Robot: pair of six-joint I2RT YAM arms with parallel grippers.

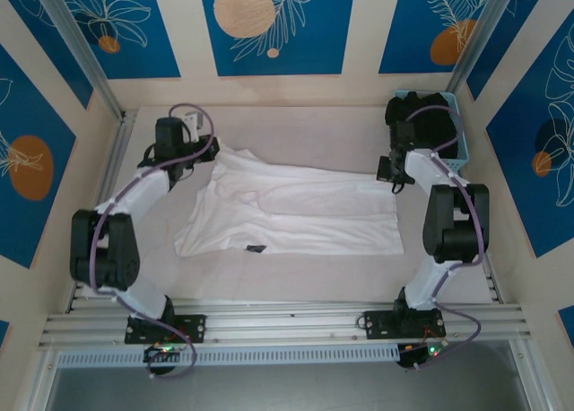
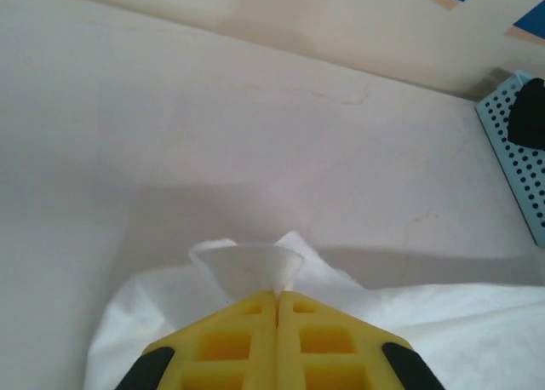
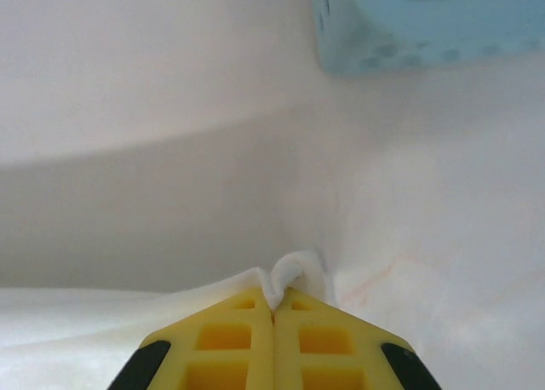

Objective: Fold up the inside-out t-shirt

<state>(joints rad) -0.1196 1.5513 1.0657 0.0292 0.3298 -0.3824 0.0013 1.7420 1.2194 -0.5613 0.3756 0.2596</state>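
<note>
Your left claw [image 1: 210, 152] is clamped tight on a small puckered fold of the inside-out t-shirt [image 1: 296, 209], toward the far left corner of the table [image 1: 296, 124]. In the left wrist view the yellow fingers [image 2: 247, 343] meet with the white cloth [image 2: 451, 322] pinched up between them.

Your right claw [image 1: 388, 172] is likewise closed on a bit of the shirt's edge, toward the far right corner. In the right wrist view the fingers [image 3: 319, 343] press together and a curl of fabric [image 3: 285, 271] stands up at the tips.

The shirt lies wrinkled across the middle of the table, stretched between the two claws, and its near edge carries a small dark tag [image 1: 256, 249].

A light blue basket [image 1: 459, 133] sits in the far right corner, just behind your right claw, with a black garment [image 1: 421, 110] inside.
</note>
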